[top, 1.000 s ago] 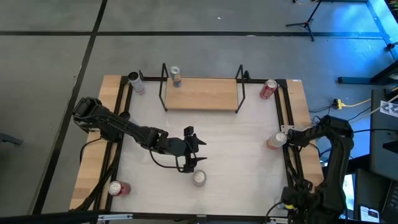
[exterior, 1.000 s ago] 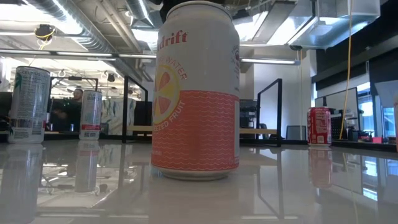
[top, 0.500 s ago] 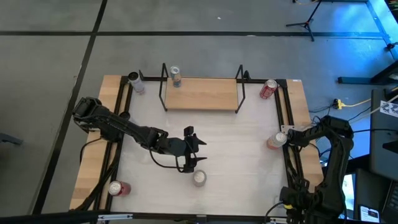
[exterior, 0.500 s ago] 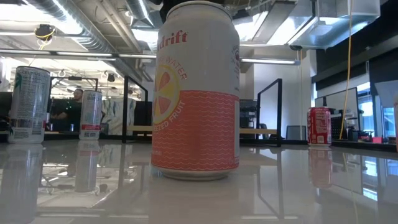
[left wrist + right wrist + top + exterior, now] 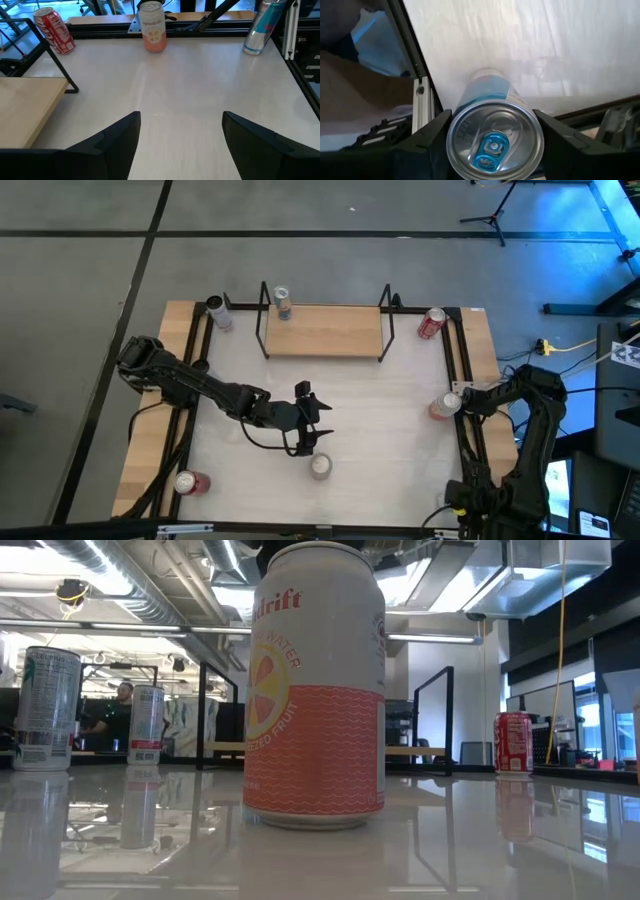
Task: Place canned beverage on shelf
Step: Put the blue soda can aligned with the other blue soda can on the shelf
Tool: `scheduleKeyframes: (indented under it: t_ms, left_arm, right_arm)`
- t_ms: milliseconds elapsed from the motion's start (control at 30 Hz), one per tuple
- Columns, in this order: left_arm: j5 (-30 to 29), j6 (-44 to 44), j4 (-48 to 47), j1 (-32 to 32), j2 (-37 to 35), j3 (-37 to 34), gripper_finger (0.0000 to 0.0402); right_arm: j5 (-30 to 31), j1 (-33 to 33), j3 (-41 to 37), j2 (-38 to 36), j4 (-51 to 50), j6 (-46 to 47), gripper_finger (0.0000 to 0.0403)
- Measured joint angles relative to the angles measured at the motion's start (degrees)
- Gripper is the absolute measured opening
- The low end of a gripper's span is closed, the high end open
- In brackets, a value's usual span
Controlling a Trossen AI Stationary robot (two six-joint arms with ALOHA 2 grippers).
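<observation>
Can in play: blue-and-silver aluminium beverage can point(image 5: 492, 140) at the table's right edge, upright between the right gripper point(image 5: 492, 131) fingers; contact unclear, grip cannot be told.
Shelf: light-wood board in black wire frame point(image 5: 325, 332), far side, one can point(image 5: 283, 303) on it already.
Left gripper point(image 5: 312, 432): mid-table, fingers apart, empty, beside a peach-and-white can point(image 5: 316, 690).
Writing: "drift" on peach can.

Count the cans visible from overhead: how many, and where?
6: one on the shelf at its left end, far-left corner, far-right corner, right edge, near-centre, near-left. One more is hidden by the right arm.
</observation>
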Motion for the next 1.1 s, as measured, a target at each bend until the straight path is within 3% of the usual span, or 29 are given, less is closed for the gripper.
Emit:
scheduleKeyframes:
  t_ms: [400,833,1100]
  left_arm:
    - [0.3,-1.4,-1.4,0.0,0.0,0.0,0.027]
    - [0.3,-2.1,-4.8,0.0,0.0,0.0,0.027]
    - [0.3,-2.1,-5.7,-0.1,0.0,0.0,0.027]
  right_arm:
    - [5.6,-13.0,0.0,-4.8,-6.3,-21.1,0.022]
    - [11.4,-39.9,0.0,-5.8,-5.4,-57.4,0.022]
    - [7.5,-54.6,0.0,-4.3,3.0,-73.4,0.022]
